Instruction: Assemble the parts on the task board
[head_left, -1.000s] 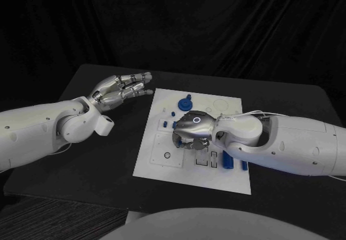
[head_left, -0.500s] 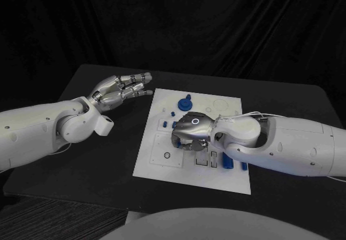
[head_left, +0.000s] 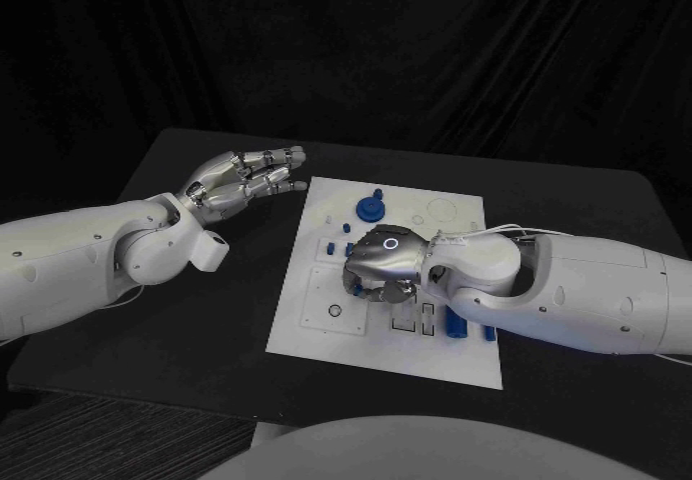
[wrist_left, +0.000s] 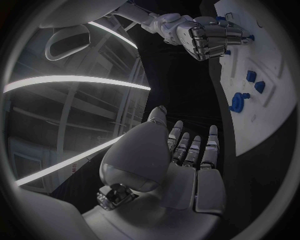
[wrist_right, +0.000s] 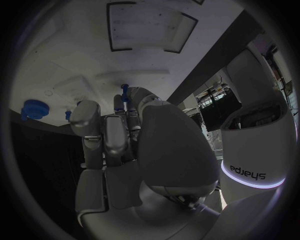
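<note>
The white task board (head_left: 389, 355) lies in the middle of the black table. My right hand (head_left: 381, 264) is low over the board's centre with its fingers curled down. In the right wrist view its fingertips pinch a small blue part (wrist_right: 125, 89) just above the board (wrist_right: 62, 65). A round blue part (head_left: 371, 207) stands near the board's far edge, and long blue parts (head_left: 456, 322) lie beside the right wrist. My left hand (head_left: 238, 180) hovers off the board's far left corner, fingers apart and holding nothing.
Small blue parts (head_left: 329, 245) sit on the board left of the right hand. The left wrist view shows the left hand (wrist_left: 181, 160), the right hand (wrist_left: 209, 36) and the round blue part (wrist_left: 238, 101). Bare table (head_left: 173, 330) lies left of the board.
The right hand has edged slightly toward the board's left. The left arm has stayed still.
</note>
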